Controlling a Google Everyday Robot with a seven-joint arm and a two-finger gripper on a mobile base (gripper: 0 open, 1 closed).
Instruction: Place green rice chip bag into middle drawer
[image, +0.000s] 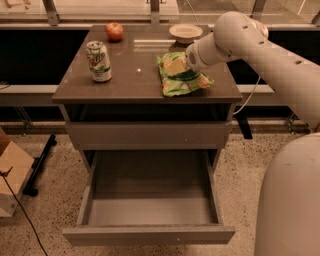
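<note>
My gripper was at the back edge of the green rice chip bag on the counter's right side. I couldn't tell if it was open or closed. The middle drawer stood open below.

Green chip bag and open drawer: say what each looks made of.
Green chip bag: thin plastic film, probably; crinkled, glossy highlights. Open drawer: smooth matte grey panels, maybe painted metal or laminate; unclear. The gripper is at the bag's far edge on the cabinet top.
</note>
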